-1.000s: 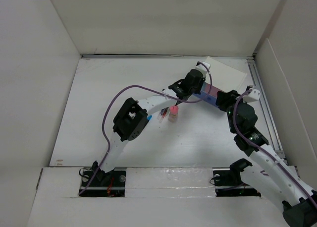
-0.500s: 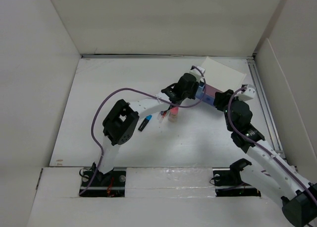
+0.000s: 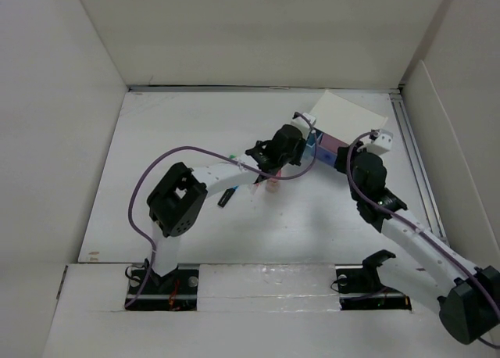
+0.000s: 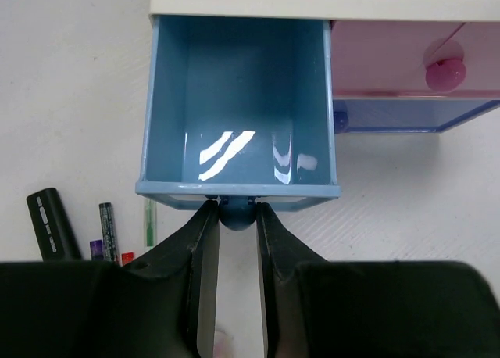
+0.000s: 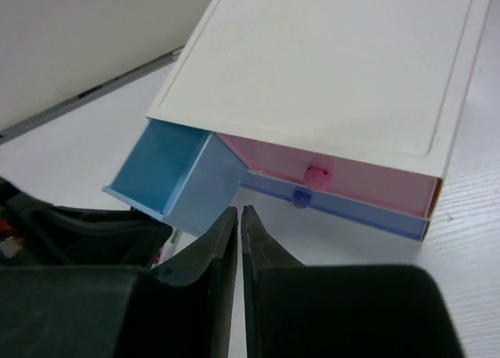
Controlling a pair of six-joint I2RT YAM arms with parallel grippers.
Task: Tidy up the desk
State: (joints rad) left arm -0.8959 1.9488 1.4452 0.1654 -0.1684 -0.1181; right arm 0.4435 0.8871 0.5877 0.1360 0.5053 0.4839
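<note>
Wide matte white desk [image 3: 164,139], flat, level

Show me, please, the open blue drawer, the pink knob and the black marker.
open blue drawer [image 4: 242,88], left wrist view, bare inside floor.
pink knob [image 4: 444,73], left wrist view, round face.
black marker [image 4: 52,223], left wrist view, mid-barrel.

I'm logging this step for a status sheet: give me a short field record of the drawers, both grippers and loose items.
blue drawer: open, empty inside
knob: pinched by left gripper
pink drawer: shut
right gripper: shut, holding nothing, in front of the drawer box
black marker: lying on the desk beside the blue drawer
</note>
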